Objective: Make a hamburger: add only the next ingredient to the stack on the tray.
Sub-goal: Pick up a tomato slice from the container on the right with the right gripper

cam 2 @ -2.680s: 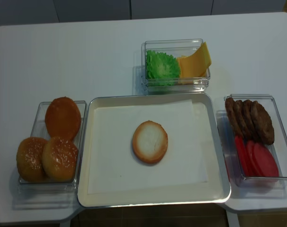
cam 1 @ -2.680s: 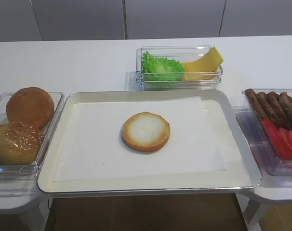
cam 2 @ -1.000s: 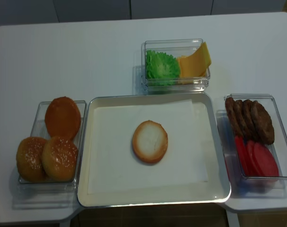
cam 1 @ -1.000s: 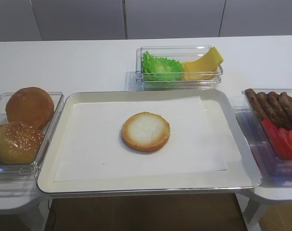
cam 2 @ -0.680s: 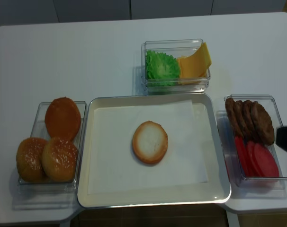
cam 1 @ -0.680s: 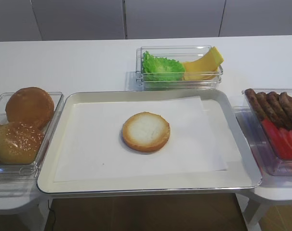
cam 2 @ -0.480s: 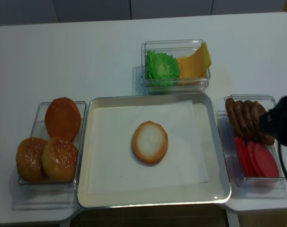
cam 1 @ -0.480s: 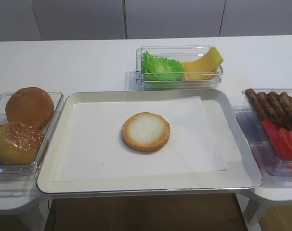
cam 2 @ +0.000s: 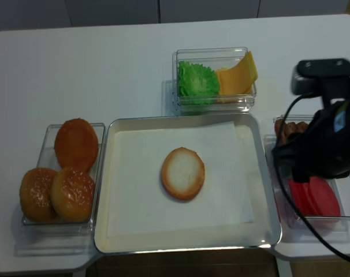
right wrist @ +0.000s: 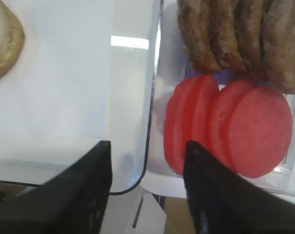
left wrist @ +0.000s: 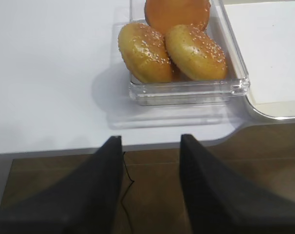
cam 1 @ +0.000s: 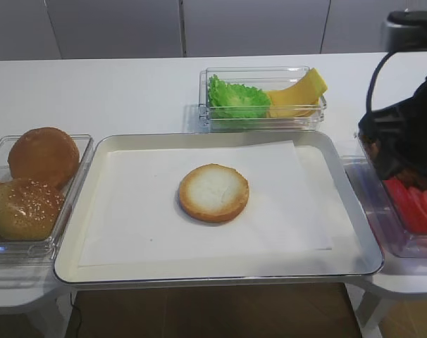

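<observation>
No legible writing, perhaps, on tray (cam 1: 199, 276)

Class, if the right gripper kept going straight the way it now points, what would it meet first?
Probably the tomato slices or their container's near wall; the open right gripper is above them, depth unclear.

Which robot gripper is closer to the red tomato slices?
The right gripper. It hangs open just above the tomato slices in their clear container. The left gripper is far away on the other side, by the box of whole buns.
</observation>
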Available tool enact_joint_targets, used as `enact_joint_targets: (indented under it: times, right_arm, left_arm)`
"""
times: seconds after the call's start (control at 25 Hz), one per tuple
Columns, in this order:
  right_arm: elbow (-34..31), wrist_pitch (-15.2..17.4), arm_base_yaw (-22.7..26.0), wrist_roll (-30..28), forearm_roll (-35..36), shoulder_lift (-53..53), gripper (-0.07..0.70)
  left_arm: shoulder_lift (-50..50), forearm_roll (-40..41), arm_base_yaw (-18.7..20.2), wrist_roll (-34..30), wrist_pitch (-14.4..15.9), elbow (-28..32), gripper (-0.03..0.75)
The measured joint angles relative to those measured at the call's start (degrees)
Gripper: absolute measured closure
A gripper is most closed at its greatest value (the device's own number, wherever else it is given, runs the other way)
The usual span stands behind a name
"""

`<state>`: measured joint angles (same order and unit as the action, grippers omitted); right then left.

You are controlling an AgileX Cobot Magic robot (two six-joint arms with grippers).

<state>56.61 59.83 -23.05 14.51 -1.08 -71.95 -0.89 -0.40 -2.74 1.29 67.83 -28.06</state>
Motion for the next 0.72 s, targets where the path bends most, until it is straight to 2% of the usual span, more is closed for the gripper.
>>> enact_joint_targets:
  times: [0.36,0.56,0.72]
  right_arm:
    - [0.00,-0.89,-1.68,2.01,-6.04,-7.31,0.260]
    - [0.00,-2.56,-1.68,2.01,-6.55,-9.00,0.323]
    - [0.00,-3.19,-1.68,2.01,-6.82,-10.13,0.337]
  left_arm:
    - [0.00,0.00,0.00,0.00,0.00,0.00,0.422]
    - [0.00,0.00,0.00,0.00,0.00,0.00,0.422]
    - [0.00,0.00,0.00,0.00,0.00,0.00,0.422]
